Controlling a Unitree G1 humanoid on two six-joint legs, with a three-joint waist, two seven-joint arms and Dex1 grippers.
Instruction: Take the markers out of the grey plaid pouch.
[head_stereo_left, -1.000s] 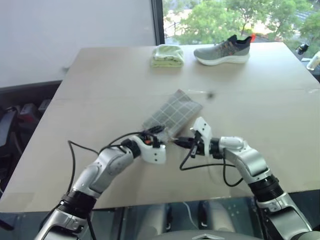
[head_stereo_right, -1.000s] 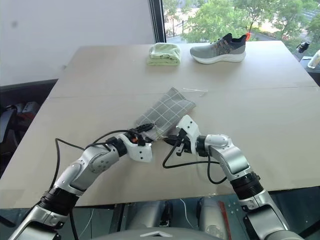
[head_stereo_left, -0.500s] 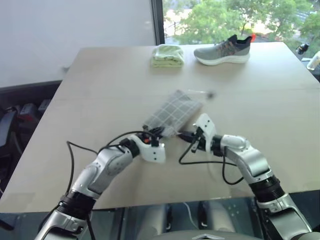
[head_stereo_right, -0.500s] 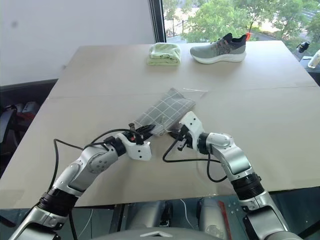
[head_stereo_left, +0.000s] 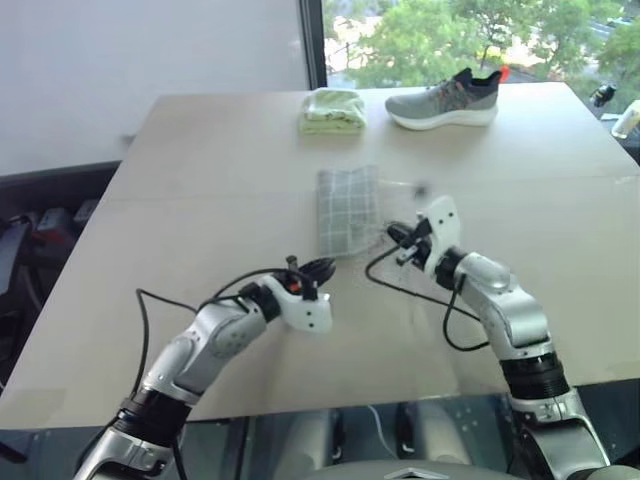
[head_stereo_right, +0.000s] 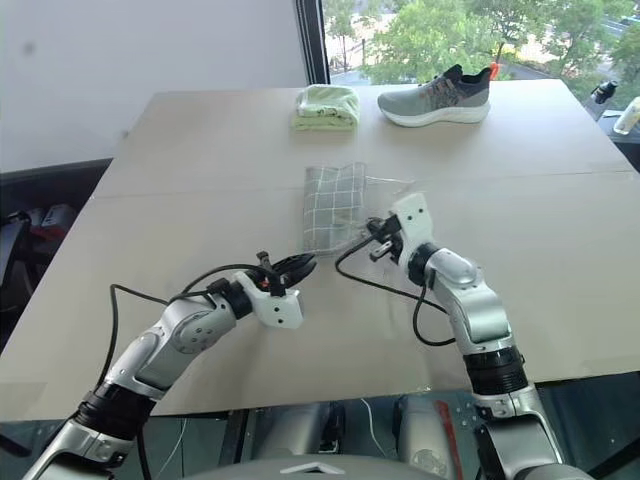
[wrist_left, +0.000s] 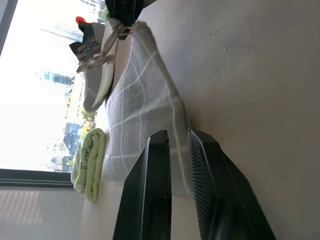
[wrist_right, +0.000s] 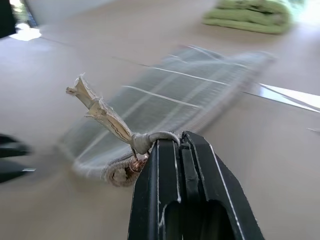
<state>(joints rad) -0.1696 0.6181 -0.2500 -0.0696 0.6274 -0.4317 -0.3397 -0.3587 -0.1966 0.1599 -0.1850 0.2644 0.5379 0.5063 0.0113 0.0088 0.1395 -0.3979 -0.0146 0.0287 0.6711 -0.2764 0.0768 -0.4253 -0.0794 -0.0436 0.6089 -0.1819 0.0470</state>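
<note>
From the head, a tan desk (head_stereo_left: 200, 190) by a window carries the grey plaid pouch (head_stereo_left: 347, 208) mid-desk. The left wrist view shows the left pincer (wrist_left: 179, 145) nearly together, empty, just short of the pouch. The right wrist view shows the right pincer (wrist_right: 180, 145) clamped on the pouch's drawstring (wrist_right: 107, 120).

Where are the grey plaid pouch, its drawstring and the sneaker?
grey plaid pouch (head_stereo_left: 347, 209), left eye view, middle of the plaid fabric.
drawstring (wrist_right: 107, 119), right wrist view, frayed cord just above the shut right gripper.
sneaker (head_stereo_left: 440, 102), left eye view, grey side of the upper.
</note>
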